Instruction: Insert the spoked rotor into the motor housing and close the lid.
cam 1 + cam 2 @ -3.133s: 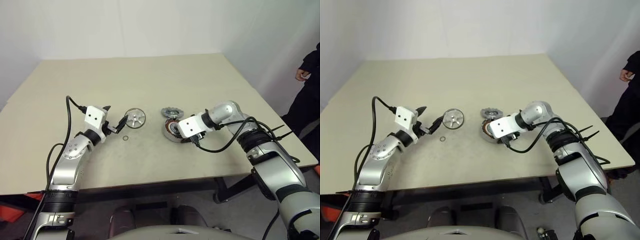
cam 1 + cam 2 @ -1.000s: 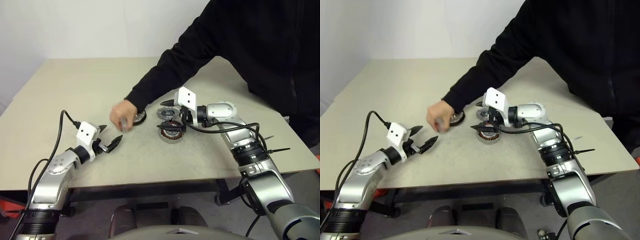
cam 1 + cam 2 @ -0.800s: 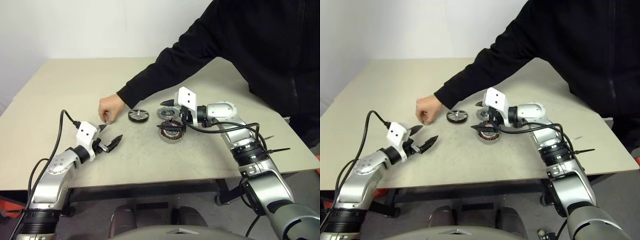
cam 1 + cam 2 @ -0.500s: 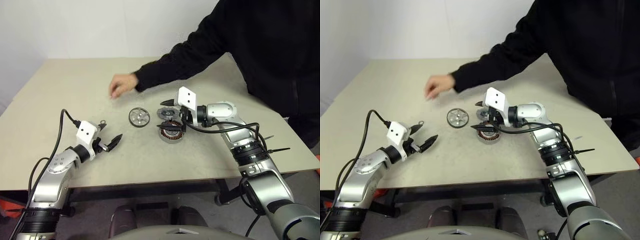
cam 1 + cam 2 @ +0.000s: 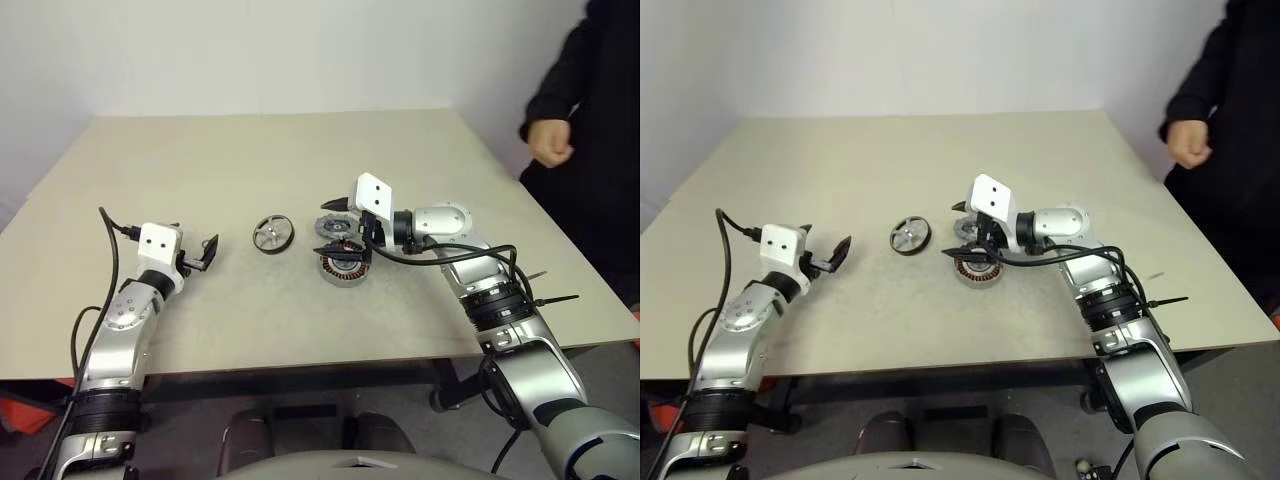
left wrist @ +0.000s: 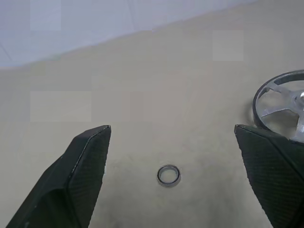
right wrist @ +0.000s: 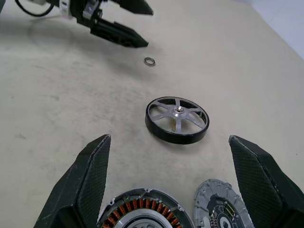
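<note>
The shiny spoked rotor (image 5: 272,234) lies flat on the table, spokes up, left of the other parts. The motor housing (image 5: 343,263) with copper windings sits to its right, and the dull grey lid (image 5: 335,226) lies just behind the housing. My right gripper (image 5: 336,228) hangs open above the lid and housing, pointing left toward the rotor (image 7: 176,119). My left gripper (image 5: 195,243) is open, level, a short way left of the rotor (image 6: 285,107). Neither gripper holds or touches anything.
A tiny thin ring (image 6: 168,175) lies on the table between my left gripper's fingers and ahead of them, also near the left gripper (image 7: 118,28) in the right wrist view. A person stands off the table's right edge, hand (image 5: 548,143) raised.
The person's arm has pulled back off the table to the right, leaving the rotor uncovered. My left gripper has swung forward and outward. The right arm has risen and opened its gripper.
</note>
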Controlling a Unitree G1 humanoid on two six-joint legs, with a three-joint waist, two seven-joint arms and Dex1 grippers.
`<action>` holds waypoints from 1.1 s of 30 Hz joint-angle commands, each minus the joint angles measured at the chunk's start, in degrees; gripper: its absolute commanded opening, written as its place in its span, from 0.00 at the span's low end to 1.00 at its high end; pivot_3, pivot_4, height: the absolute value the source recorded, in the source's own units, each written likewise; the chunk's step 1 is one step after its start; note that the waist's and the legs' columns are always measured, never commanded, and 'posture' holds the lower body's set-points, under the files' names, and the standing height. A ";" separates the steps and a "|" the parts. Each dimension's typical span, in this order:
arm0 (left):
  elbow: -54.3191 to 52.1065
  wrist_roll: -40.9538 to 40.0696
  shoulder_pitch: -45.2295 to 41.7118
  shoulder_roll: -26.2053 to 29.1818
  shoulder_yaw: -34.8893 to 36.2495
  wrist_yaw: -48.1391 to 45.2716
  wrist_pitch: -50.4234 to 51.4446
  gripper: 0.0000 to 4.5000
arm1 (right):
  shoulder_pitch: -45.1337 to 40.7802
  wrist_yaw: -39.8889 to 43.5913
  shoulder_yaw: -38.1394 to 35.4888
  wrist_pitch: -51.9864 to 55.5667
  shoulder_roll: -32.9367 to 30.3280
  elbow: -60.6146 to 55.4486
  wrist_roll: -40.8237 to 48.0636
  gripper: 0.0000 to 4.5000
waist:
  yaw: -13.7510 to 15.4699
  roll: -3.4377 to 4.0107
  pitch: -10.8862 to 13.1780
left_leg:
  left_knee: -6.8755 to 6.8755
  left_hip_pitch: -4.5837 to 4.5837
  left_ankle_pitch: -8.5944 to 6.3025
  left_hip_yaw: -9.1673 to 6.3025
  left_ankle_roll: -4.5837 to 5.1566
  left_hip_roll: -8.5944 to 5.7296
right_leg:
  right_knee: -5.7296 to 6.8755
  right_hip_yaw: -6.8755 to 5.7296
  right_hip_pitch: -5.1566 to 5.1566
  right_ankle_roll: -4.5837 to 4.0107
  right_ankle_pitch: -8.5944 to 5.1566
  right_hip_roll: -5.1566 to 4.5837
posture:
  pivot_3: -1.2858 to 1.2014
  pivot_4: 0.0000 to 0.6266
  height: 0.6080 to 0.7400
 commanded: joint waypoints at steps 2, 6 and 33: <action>2.63 -1.35 -3.80 -2.36 1.20 2.65 1.43 0.98 | -1.26 -0.92 -0.70 -0.73 0.05 -0.48 0.24 0.99 | 0.04 0.00 0.00 | 0.00 0.00 0.00 0.00 0.00 0.00 | 0.01 0.00 0.00 0.00 0.00 0.00 | 0.52 0.00 1.00; 6.34 -1.99 -6.83 -3.94 2.68 5.65 3.13 0.98 | -1.02 -1.54 -0.90 -0.47 0.01 -0.47 0.33 0.99 | 0.07 0.00 0.00 | 0.01 0.01 0.00 -0.01 0.00 0.00 | 0.03 -0.01 0.00 0.00 0.00 0.00 | 0.52 0.00 1.00; 12.64 1.63 -10.51 -3.66 -2.12 6.38 11.06 0.89 | -0.84 -3.96 -1.29 -0.81 0.21 -0.25 0.85 1.00 | 0.59 0.00 0.00 | 0.01 -0.06 0.01 -0.05 -0.02 -0.04 | -0.01 -0.05 0.00 0.00 0.00 -0.05 | 0.52 0.00 1.00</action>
